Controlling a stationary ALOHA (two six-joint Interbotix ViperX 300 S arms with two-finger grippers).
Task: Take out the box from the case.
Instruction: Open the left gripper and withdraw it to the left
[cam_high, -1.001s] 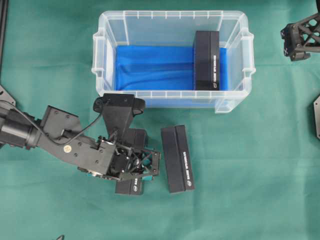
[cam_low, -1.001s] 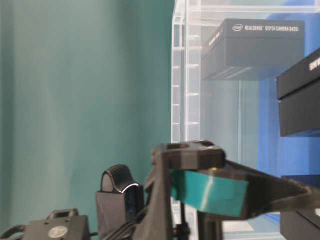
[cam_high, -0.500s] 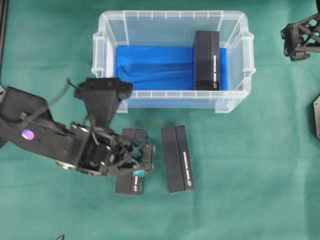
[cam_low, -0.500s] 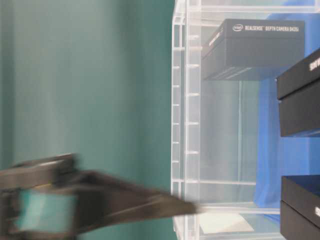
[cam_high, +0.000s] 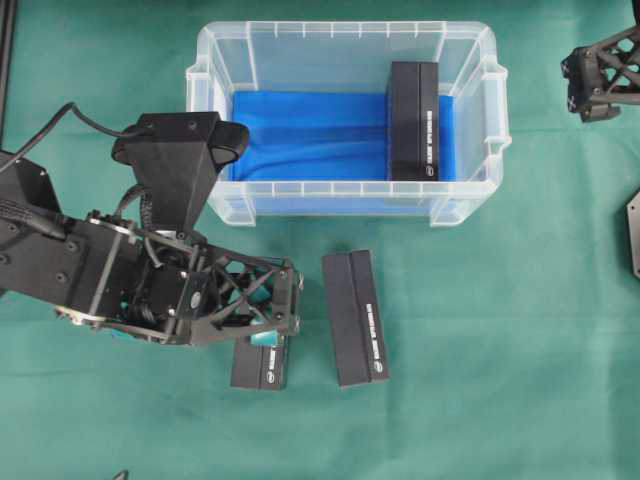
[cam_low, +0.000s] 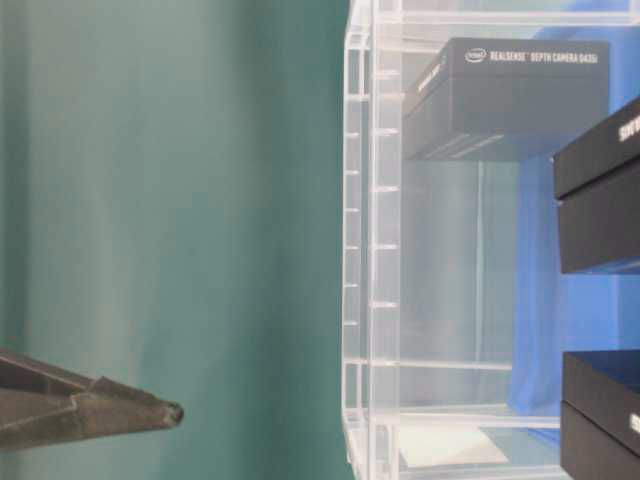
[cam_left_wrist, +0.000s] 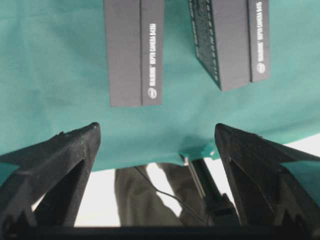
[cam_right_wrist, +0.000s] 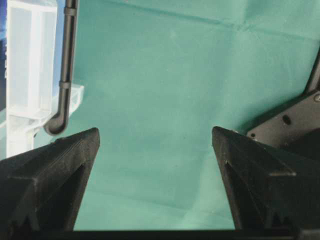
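Observation:
The case (cam_high: 340, 188) is a clear plastic bin with a blue cloth on its bottom, standing at the back of the table. One black box (cam_high: 414, 120) lies inside it at the right end, also visible through the wall (cam_low: 510, 100). Two more black boxes lie on the green cloth in front: one in plain view and one half under my left gripper (cam_high: 293, 303). That gripper hovers open and empty; its wrist view shows both boxes (cam_left_wrist: 134, 50) (cam_left_wrist: 230, 40) beyond the jaws (cam_left_wrist: 157, 132). My right gripper (cam_high: 585, 88) stands open, empty, right of the case.
Green cloth covers the table. The case's corner (cam_right_wrist: 30, 75) shows at the left of the right wrist view. One left fingertip (cam_low: 150, 412) pokes into the table-level view. The table's front edge and a stand (cam_left_wrist: 210, 195) lie below the left jaws.
My left arm has lifted off the left box on the cloth and drawn back to the left, jaws staying open. The boxes and the right arm have not moved.

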